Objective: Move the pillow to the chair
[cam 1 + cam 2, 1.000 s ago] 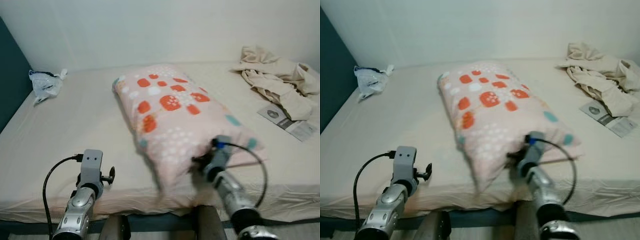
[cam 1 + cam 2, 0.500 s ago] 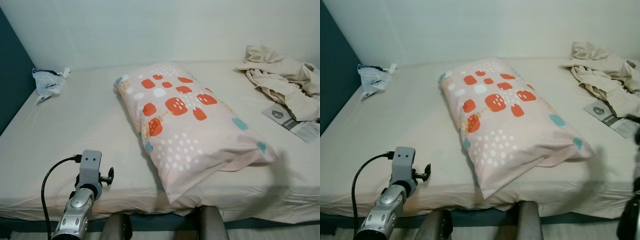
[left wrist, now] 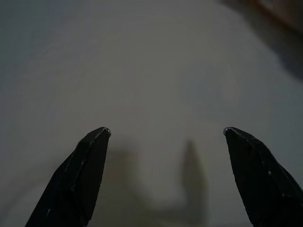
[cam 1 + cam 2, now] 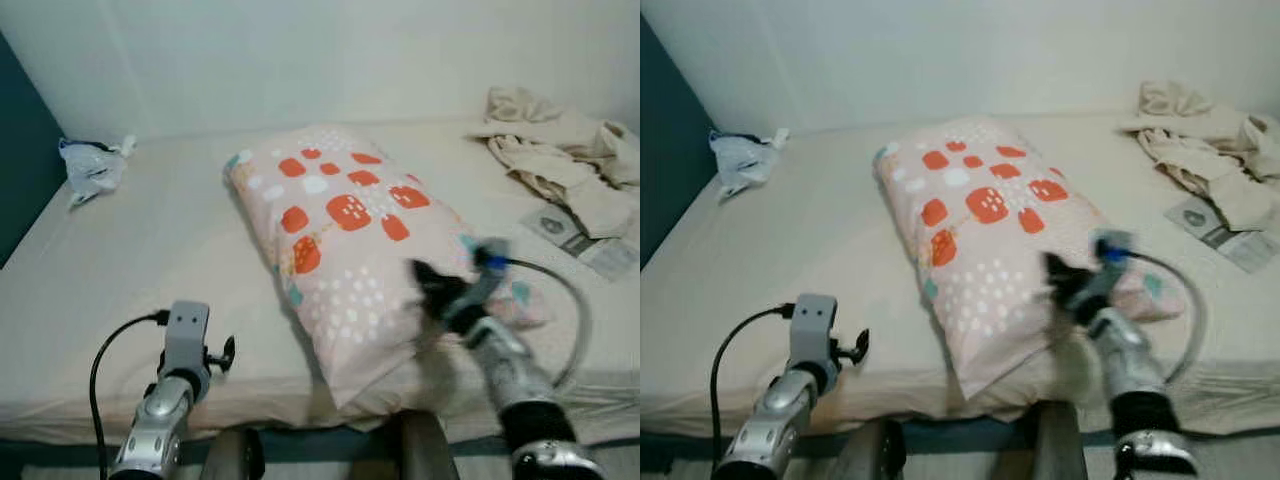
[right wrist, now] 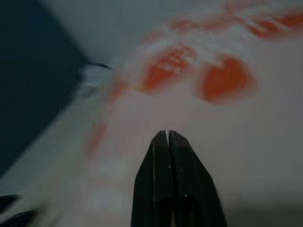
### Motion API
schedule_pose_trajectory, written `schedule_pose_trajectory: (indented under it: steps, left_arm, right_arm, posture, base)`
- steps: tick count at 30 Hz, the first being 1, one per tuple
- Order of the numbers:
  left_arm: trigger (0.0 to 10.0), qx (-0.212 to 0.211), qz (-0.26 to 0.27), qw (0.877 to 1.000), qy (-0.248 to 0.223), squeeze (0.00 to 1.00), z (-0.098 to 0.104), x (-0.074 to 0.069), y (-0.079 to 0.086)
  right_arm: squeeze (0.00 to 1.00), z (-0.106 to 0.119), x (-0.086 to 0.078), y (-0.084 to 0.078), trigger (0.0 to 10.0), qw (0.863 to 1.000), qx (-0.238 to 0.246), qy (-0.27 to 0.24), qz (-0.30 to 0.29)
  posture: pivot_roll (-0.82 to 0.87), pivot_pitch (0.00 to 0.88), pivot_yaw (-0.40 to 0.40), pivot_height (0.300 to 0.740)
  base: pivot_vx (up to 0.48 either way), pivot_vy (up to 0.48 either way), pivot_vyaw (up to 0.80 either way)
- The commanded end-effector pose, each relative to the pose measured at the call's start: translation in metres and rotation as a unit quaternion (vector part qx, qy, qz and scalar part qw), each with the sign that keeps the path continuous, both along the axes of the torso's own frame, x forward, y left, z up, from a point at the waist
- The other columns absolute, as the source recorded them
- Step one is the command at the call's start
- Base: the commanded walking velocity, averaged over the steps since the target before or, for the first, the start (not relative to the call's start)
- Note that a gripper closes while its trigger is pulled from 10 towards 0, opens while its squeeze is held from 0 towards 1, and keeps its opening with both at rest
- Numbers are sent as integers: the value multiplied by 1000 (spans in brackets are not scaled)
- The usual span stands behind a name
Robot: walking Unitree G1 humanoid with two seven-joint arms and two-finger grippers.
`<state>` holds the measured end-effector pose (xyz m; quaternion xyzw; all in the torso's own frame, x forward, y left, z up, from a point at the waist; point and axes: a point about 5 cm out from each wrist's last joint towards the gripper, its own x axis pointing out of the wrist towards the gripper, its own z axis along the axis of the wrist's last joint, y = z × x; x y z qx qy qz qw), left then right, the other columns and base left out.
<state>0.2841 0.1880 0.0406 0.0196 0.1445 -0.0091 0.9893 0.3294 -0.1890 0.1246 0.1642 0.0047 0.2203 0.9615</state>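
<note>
A pink pillow (image 4: 345, 235) with orange, white and teal spots lies slantwise on the bed (image 4: 170, 240), its near corner at the front edge. My right gripper (image 4: 428, 280) hovers, blurred, over the pillow's near right part. In the right wrist view its fingers (image 5: 166, 156) are pressed together with nothing between them, pointing at the spotted fabric (image 5: 222, 82). My left arm (image 4: 183, 345) is raised over the bed's front left. The left gripper (image 3: 165, 131) is open above bare sheet.
Crumpled beige cloth (image 4: 560, 150) and a paper leaflet (image 4: 590, 245) lie at the bed's right. A plastic bag (image 4: 92, 165) sits at the far left by the dark teal wall (image 4: 15, 180). A white wall backs the bed.
The right arm, at the pillow's near edge a second ago, swung away to the right and has come back over the pillow's near right part. The left arm has stayed put.
</note>
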Motion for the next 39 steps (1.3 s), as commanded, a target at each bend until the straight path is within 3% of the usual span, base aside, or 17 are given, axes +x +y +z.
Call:
schedule_pose_trajectory:
  steps: [1,3,4,5,6,12,15,18,20,22,26,29,31,33,35,39]
  left_arm:
    - [10000,-2,6,1000,10,0,-3,-4,7]
    - [10000,-3,8,1000,10,0,-3,-5,9]
    - [10000,-4,9,1000,12,0,-4,-5,10]
    - [10000,-4,9,1000,12,0,-4,-5,10]
    - [10000,-5,7,1000,14,0,-5,-5,9]
    - [10000,-13,-5,1000,14,0,-4,-2,2]
    - [10000,-15,-9,1000,14,0,-4,-1,1]
    - [10000,-15,-11,1000,15,0,-4,-1,1]
    - [10000,-15,-12,1000,15,0,-4,-2,0]
    - [10000,-15,-13,1000,15,0,-5,-2,0]
    - [10000,-16,-12,1000,15,0,-5,-4,1]
    - [10000,-16,-10,1000,17,0,-6,-8,3]
    - [10000,-17,-11,1000,18,0,-7,-9,4]
    - [10000,-16,-12,1000,19,0,-6,-9,4]
    - [10000,-14,-14,1000,19,0,-5,-9,5]
    - [10000,-8,-19,1000,17,0,-1,-9,10]
  right_arm:
    - [0,2,-3,1,10000,1000,12,-3,4]
    - [0,4,-5,-2,10000,1000,13,-7,-1]
    - [733,6,-6,-21,10000,999,16,-10,-31]
    - [733,6,-6,-21,10000,999,16,-10,-31]
    - [1000,7,-6,-29,10000,999,14,-12,-40]
    - [1000,7,-15,-50,10000,997,-24,-4,-67]
    - [1000,7,-16,-58,10000,996,-14,8,-83]
    - [1000,-1,-18,-54,10000,997,-19,38,-66]
    - [1000,-22,-22,-50,10000,991,-84,91,-48]
    - [1000,-25,-23,-50,10000,989,-96,96,-50]
    - [1000,-22,-21,-68,10000,987,-77,82,-111]
    - [1000,-6,-18,-107,10000,973,-69,51,-212]
    - [1000,3,-16,-132,10000,961,-92,46,-255]
    - [1000,6,-14,-138,10000,959,-100,46,-263]
    - [906,9,-11,-144,10000,955,-107,47,-273]
    - [929,9,-6,-150,10000,947,-120,66,-290]
  posture:
    - [43,124,43,581]
    - [40,124,46,581]
    - [26,122,54,581]
    - [26,122,54,581]
    - [24,121,55,581]
    - [17,111,60,581]
    - [14,106,61,581]
    - [14,106,61,581]
    - [20,100,55,581]
    - [20,100,55,581]
    - [26,100,49,581]
    - [25,108,53,581]
    - [25,111,57,581]
    - [33,125,66,581]
    - [42,137,73,581]
    - [77,180,87,581]
  base:
    - [0,0,0]
    - [0,0,0]
    - [0,0,0]
    - [0,0,0]
    - [0,0,0]
    - [0,0,0]
    - [0,0,0]
    - [0,0,0]
    - [0,0,0]
    - [0,0,0]
    - [0,0,0]
    - [0,0,0]
    - [0,0,0]
    - [0,0,0]
    - [0,0,0]
    - [0,0,0]
